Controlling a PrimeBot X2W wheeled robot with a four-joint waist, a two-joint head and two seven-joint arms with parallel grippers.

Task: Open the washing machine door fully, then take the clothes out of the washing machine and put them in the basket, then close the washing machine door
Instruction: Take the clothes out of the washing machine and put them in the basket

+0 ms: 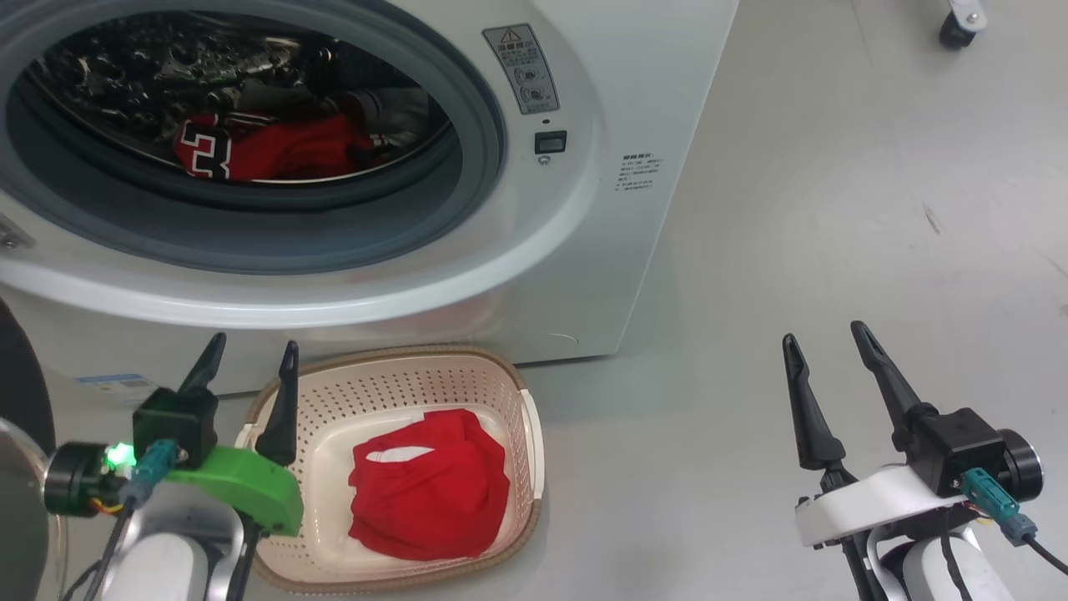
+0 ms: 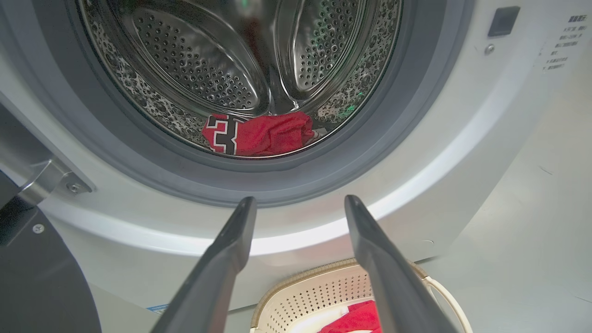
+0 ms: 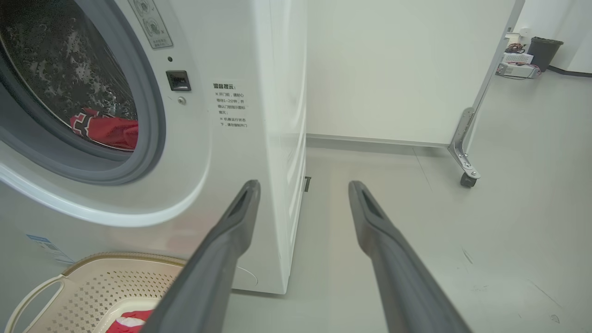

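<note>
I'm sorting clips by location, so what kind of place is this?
Likely a lab or test room, not a home laundry: the washing machine stands on a bare grey floor, near a white partition on castors, with cabled gear and a black bin beyond.

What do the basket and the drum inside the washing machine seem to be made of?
The basket looks like cream moulded plastic, matt, judging by its even rows of holes; its brown rim probably only imitates weaving. The drum seems polished steel: shiny, mirror-like, perforated.
</note>
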